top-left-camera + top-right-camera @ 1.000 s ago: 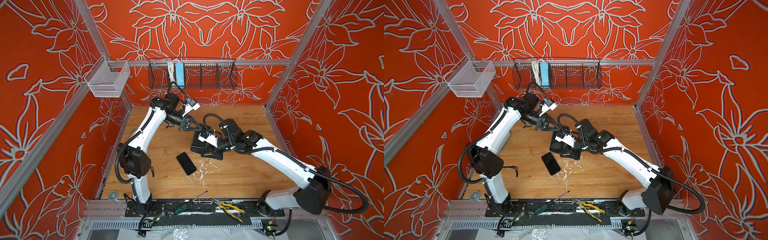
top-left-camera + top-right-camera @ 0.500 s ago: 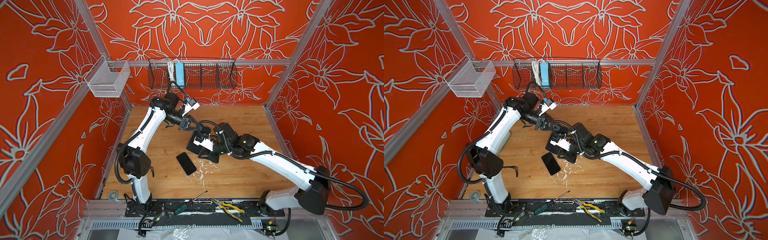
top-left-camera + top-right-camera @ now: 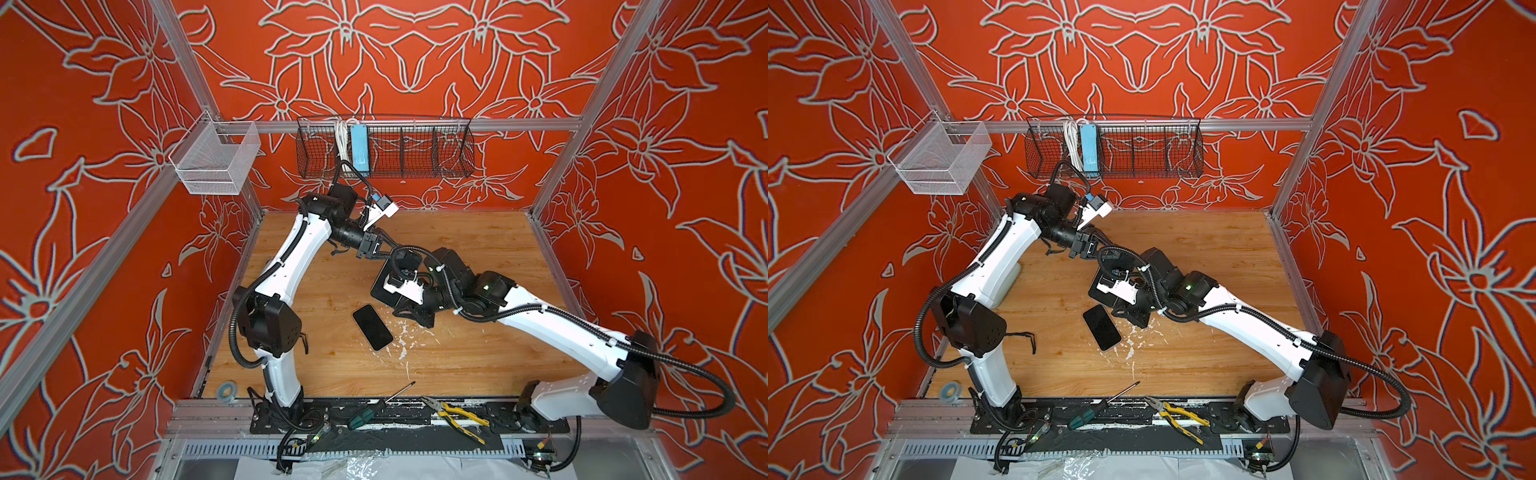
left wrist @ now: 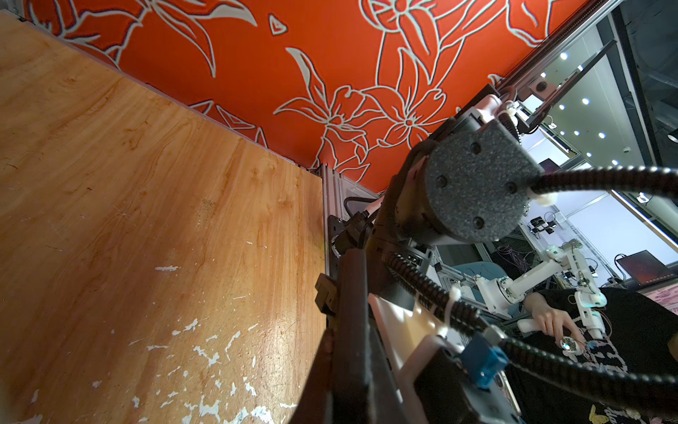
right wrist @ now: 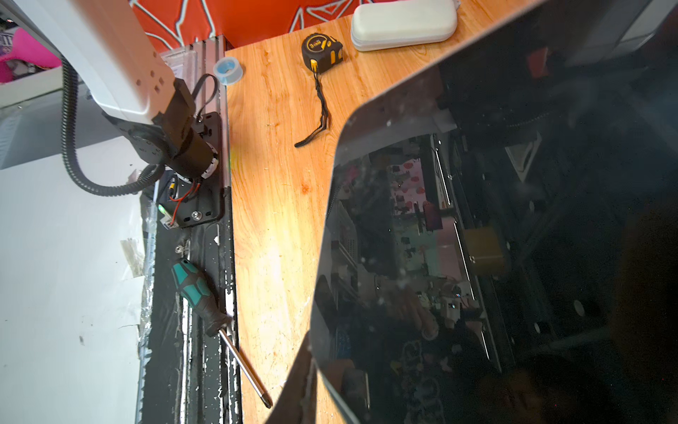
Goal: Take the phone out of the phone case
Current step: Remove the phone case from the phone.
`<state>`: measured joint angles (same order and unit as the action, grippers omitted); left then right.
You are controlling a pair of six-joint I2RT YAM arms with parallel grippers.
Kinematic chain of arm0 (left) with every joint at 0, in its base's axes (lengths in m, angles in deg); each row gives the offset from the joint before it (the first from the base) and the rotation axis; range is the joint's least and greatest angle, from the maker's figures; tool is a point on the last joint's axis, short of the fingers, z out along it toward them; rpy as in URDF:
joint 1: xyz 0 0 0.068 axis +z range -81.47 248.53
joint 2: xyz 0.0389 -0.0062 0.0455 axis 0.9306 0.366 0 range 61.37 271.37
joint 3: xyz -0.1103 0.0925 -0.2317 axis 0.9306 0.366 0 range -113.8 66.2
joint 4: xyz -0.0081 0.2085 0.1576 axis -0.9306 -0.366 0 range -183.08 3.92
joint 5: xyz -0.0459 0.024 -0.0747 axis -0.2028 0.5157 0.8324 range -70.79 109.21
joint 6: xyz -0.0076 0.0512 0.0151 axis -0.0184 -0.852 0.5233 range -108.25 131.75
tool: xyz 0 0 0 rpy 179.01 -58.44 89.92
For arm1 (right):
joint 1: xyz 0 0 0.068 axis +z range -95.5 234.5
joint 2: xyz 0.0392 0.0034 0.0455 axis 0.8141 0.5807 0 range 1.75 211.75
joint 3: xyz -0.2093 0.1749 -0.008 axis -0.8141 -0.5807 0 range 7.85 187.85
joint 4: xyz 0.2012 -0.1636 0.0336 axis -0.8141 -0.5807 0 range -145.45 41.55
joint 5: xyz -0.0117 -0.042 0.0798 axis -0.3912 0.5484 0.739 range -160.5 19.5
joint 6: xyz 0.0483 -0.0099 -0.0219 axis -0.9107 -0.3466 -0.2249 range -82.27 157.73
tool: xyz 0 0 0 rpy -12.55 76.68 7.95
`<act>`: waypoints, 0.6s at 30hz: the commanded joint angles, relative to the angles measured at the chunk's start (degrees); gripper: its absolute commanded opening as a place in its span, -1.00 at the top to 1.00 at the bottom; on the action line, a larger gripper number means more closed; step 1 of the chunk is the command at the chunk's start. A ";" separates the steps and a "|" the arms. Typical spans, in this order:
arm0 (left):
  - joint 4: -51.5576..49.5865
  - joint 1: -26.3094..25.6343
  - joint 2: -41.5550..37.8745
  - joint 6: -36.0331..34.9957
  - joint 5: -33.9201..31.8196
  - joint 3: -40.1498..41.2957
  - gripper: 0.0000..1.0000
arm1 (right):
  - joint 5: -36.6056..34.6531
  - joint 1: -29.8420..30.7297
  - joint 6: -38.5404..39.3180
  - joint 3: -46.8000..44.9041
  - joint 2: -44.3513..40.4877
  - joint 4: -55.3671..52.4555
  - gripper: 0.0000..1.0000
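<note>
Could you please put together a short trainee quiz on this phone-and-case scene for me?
1. True or false: a gripper is holding the black smartphone that lies flat on the wooden table.
2. Which tool lies at the front edge beside the yellow-handled pliers? A) a hammer B) the green-and-black-handled screwdriver C) a wrench
3. Which arm's wrist view is mostly filled by the glossy black slab?
Key: 1 false, nothing touches it. 2 B. 3 the right arm's.
</note>
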<state>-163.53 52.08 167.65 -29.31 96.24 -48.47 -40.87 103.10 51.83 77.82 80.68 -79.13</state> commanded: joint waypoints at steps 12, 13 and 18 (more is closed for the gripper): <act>2.98 -0.34 -0.97 -1.29 5.09 -0.95 1.00 | 17.61 -5.59 -7.18 -4.30 -5.83 12.71 0.50; 2.96 -0.34 -1.06 -1.30 5.20 -0.78 1.00 | 17.49 -5.87 -7.65 -4.70 -6.07 13.51 0.50; 3.65 -0.34 -1.72 -0.98 5.02 -0.02 1.00 | 17.53 -6.32 -7.96 -4.67 -6.06 13.98 0.55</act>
<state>-161.83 52.02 167.61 -28.85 100.57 -48.45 -27.58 96.58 44.45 72.90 76.18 -70.32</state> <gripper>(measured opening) 0.099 0.232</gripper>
